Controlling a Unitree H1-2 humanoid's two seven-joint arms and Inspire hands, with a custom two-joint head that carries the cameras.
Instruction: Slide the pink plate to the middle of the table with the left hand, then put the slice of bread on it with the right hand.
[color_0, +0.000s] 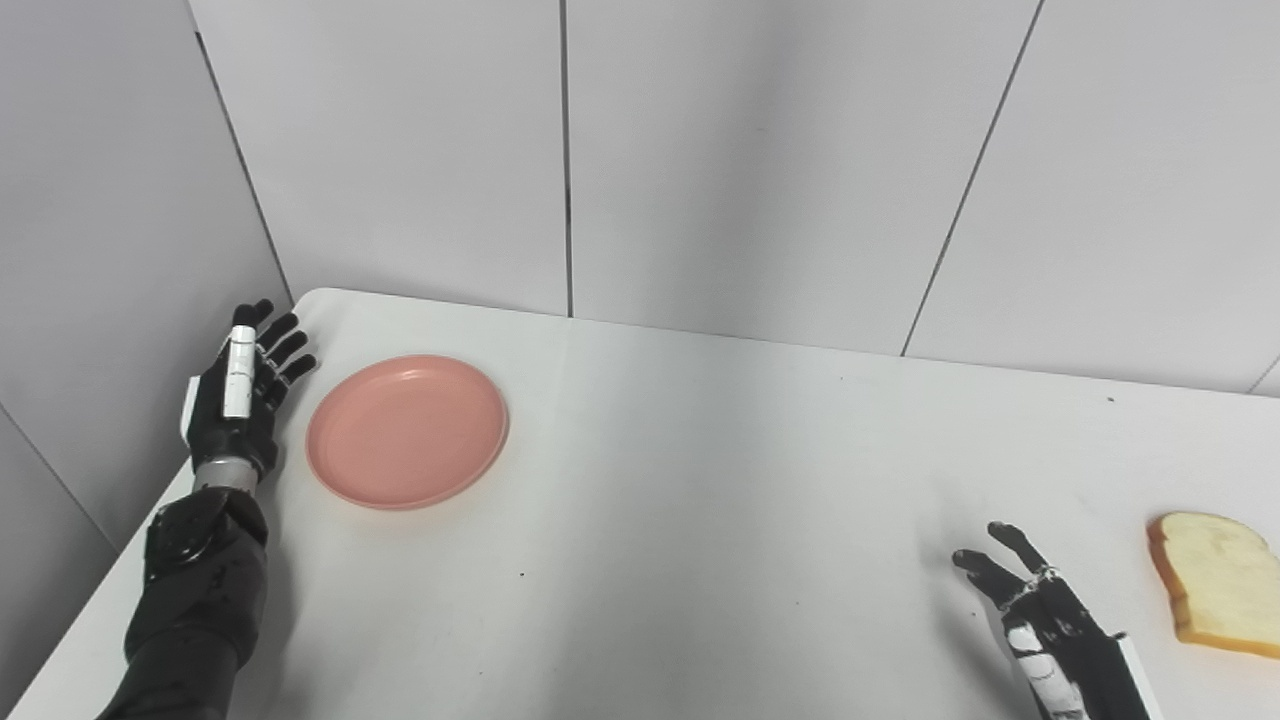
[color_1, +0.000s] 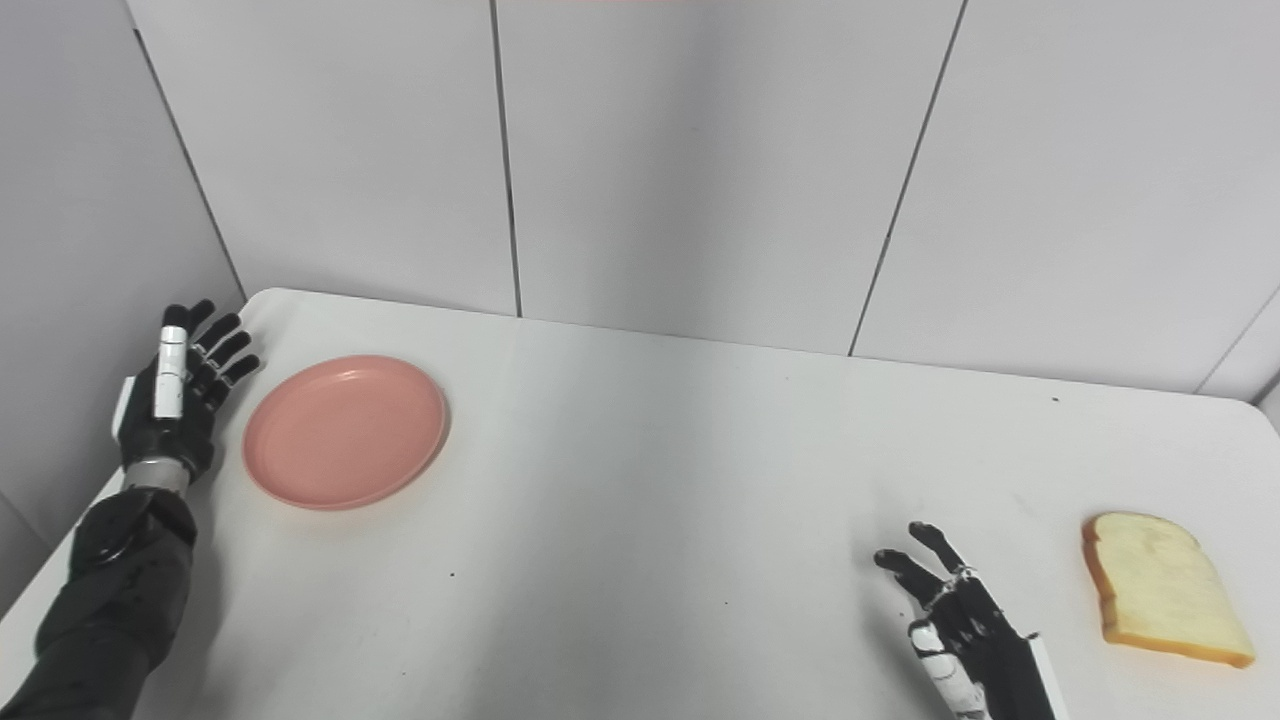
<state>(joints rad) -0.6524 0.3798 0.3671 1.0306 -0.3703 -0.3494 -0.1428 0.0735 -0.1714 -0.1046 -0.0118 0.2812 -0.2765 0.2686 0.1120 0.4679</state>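
A round pink plastic plate (color_0: 407, 431) lay flat on the white table (color_0: 700, 520), near the far left corner. The black left hand (color_0: 240, 395) was just beside its left rim, fingers straight and spread, holding nothing. The black right hand (color_1: 965, 625) was low at the front, fingers apart and empty. A soft slice of white bread (color_1: 1160, 588) lay near it, at the right.
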